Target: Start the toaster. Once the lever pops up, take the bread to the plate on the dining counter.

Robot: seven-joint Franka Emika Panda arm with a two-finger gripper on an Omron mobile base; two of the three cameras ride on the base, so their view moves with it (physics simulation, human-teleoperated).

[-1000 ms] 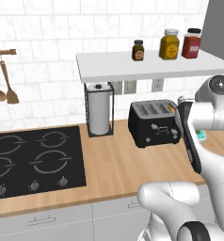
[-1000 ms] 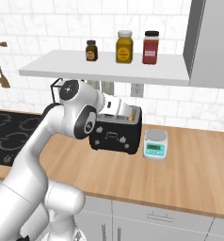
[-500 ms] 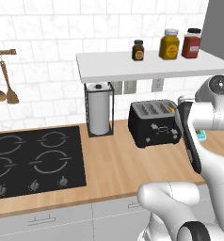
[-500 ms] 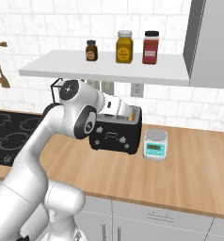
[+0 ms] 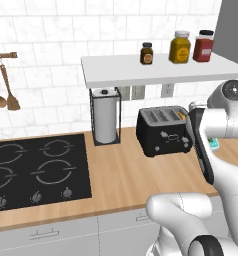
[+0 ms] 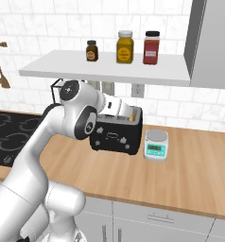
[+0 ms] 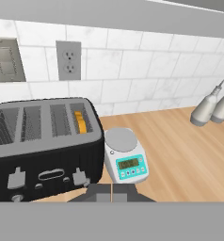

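From the hand view I have the jaws pressed together with nothing between them, sitting just in front of the toaster and the kitchen scale. The toaster stands on the wooden worktop, its front with the two levers and the knobs facing me. The bread sits down in the rightmost of the four slots, only its orange-tan top edge showing. The scale is just beside the toaster's right end, nearly touching it. Further right on the worktop I see two grey bottles close together near the tiled wall. Behind the toaster, a wall outlet sits in the white tiles.

From the left base view, the toaster stands under a white shelf carrying three jars. A paper towel holder is just left of the toaster, and a black cooktop lies further left. Wooden spoons hang on the wall above the cooktop.
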